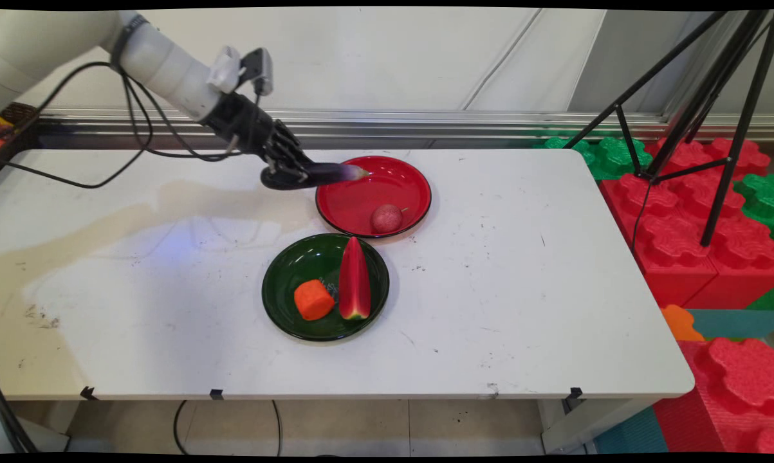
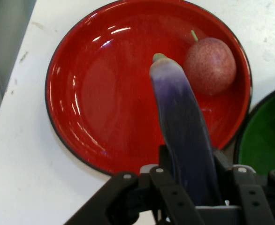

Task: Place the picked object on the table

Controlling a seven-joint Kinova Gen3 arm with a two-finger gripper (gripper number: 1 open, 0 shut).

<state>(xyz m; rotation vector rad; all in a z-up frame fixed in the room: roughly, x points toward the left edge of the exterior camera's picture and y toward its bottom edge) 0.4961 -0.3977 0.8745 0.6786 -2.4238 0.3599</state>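
My gripper (image 1: pixel 296 172) is shut on a dark purple eggplant (image 1: pixel 335 172), whose pale tip reaches out over the left rim of the red plate (image 1: pixel 361 206). In the hand view the eggplant (image 2: pixel 184 136) rises between my fingers above the red plate (image 2: pixel 90 93). A round reddish fruit (image 1: pixel 387 218) with a short stem lies on that plate's near side, also seen in the hand view (image 2: pixel 210 66) just right of the eggplant's tip. The eggplant hangs above the plate without touching it.
A dark green plate (image 1: pixel 284 276) sits just in front of the red one, holding an orange carrot piece (image 1: pixel 313 299) and a watermelon slice (image 1: pixel 354 279). Its rim (image 2: pixel 264 136) shows at the hand view's right. Red and green foam blocks (image 1: pixel 682 212) and a tripod (image 1: pixel 715 116) stand off the table's right.
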